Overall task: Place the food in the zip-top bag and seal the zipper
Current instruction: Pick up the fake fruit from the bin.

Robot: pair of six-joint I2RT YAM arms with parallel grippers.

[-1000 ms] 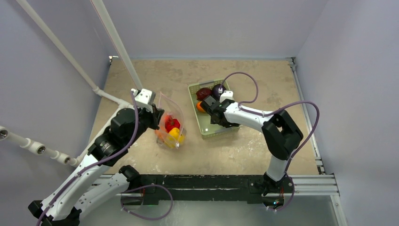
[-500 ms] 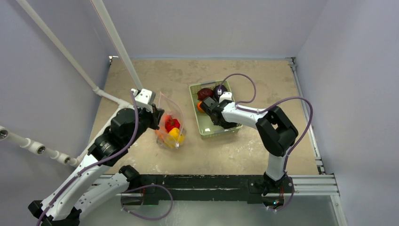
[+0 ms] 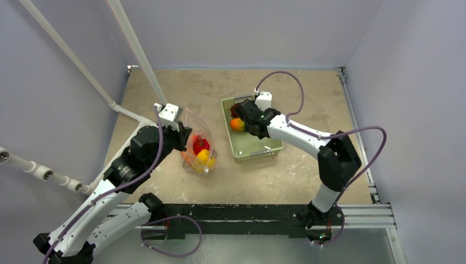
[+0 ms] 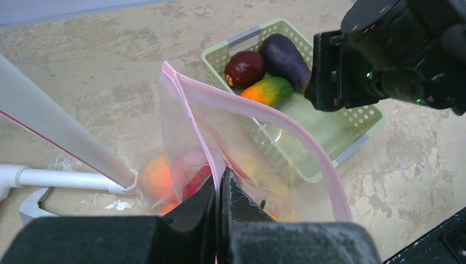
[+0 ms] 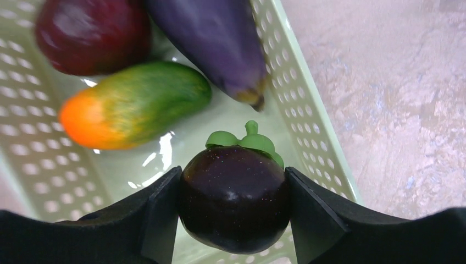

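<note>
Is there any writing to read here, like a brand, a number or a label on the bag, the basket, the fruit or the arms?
None: no view shows a legible word, number, brand or sign.
The zip-top bag, the green basket, the dark mangosteen in the right gripper, the left arm and the right arm all look unmarked.

table [image 3: 264, 179]: beige, mottled, stone-look top
zip-top bag [image 3: 202, 137]: left of centre, bottom resting on the table
basket [image 3: 250, 145]: pale green, perforated, near the bag's right, not touching
</note>
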